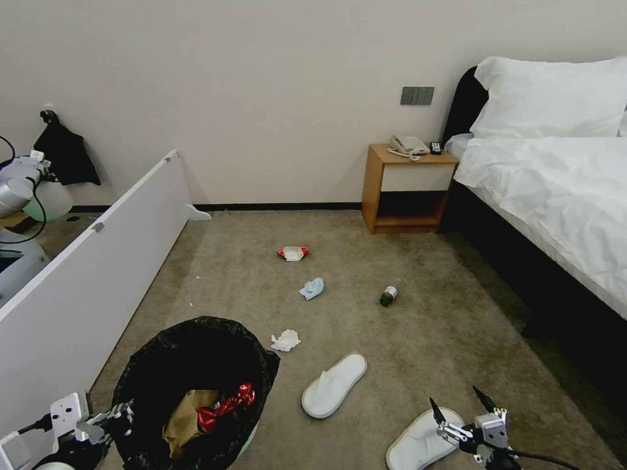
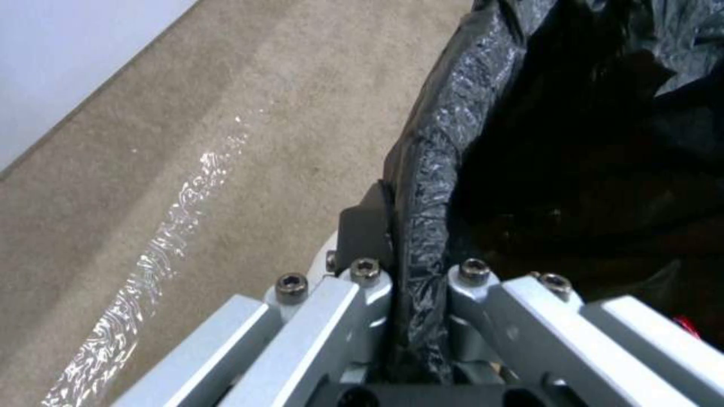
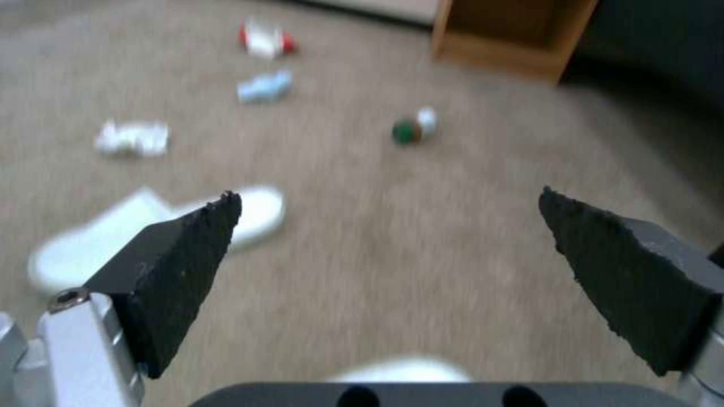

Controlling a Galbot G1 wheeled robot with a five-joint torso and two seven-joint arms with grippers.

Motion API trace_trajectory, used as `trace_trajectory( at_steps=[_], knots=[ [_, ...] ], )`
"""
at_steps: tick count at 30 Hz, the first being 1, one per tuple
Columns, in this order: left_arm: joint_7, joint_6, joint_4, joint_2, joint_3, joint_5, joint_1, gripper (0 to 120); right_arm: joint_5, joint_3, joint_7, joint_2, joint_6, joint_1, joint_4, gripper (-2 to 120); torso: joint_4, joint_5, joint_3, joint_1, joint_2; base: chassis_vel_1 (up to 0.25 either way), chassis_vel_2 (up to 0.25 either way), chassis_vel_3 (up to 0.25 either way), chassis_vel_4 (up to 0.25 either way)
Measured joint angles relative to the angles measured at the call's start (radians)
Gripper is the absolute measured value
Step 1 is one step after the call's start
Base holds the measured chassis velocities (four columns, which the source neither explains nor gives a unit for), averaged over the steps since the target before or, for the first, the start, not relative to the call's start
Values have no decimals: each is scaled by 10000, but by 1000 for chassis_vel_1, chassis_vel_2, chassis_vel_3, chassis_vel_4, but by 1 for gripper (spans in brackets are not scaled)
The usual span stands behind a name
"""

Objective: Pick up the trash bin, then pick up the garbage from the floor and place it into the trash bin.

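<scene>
Bin (image 1: pixel 196 385) is held at lower left of the head view, its bag-lined rim clamped by the left hand (image 2: pixel 418 294); collection judged underway, and the released right hand (image 1: pixel 460 408) must be lowered onto the near slipper (image 1: pixel 421 444).

Hotel-style bedroom seen from above, with carpet, bedside table and bed

A plain cream wall (image 1: pixel 274 98) is met at its foot by a black baseboard (image 1: pixel 281 206), and beige-brown short-pile carpet (image 1: pixel 418 352) is spread below it. A wooden nightstand (image 1: pixel 405 192) is set against the wall, topped by a pale telephone (image 1: pixel 409 145) and a dark remote (image 1: pixel 435 148); a grey switch plate (image 1: pixel 417 95) is fixed above it. On the right, a dark-framed bed (image 1: pixel 555 189) is covered in white bedding with a white pillow (image 1: pixel 555 94). A long white panel (image 1: pixel 98 261) is angled along the left
</scene>
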Motion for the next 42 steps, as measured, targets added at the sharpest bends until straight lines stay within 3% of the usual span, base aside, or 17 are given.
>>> trace_trajectory(
  at_steps=[2, 4, 10, 14, 24, 26, 33, 42],
  knots=[
    [0, 0, -34, -1, -11, 0, 14, 3, -176, -26, -132, -624, -1242, 232, -220, 100, 1, 1, 0, 0, 0, 0, 0, 0, 0],
    [0, 1, -50, -6, -10, 3, 19, 3, -389, -26, -187, -940, -1753, 360, -319, 100, 1, 0, 1, 0, 0, 0, 0, 0, 0],
    [-1, 4, -116, -8, -11, 8, 55, 3, -1098, -141, -749, -1876, -2271, 933, -1045, 100, 3, 2, 0, 0, 0, 0, 0, 0, 0],
    [-11, 6, -194, 32, -68, 5, 104, 3, -1633, -447, -1307, -2696, -1749, 1585, -2267, 100, 1, 3, 0, 0, 0, 0, 0, 0, 0],
    [-42, 10, -258, 33, -72, 8, 167, 3, -2603, -1190, -1873, -3459, -362, 2388, -3446, 100, 0, 1, 1, 0, 0, 0, 0, 0, 0],
    [-75, 13, -259, 4, -72, 11, 175, 3, -3389, -1806, -2178, -3660, 269, 3028, -3927, 100, 0, 0, 1, 0, 0, 0, 0, 0, 0],
    [-93, 15, -263, -47, -113, 25, 229, 3, -4677, -3001, -2490, -3544, 1124, 4367, -5042, 100, 1, 0, 1, 0, 0, 0, 0, 0, 0],
    [-136, 21, -266, -80, -128, 34, 275, 3, -4897, -4074, -3073, -3246, 1422, 5572, -5943, 100, 4, 0, 1, 0, 0, 0, 0, 0, 0]
  ],
)
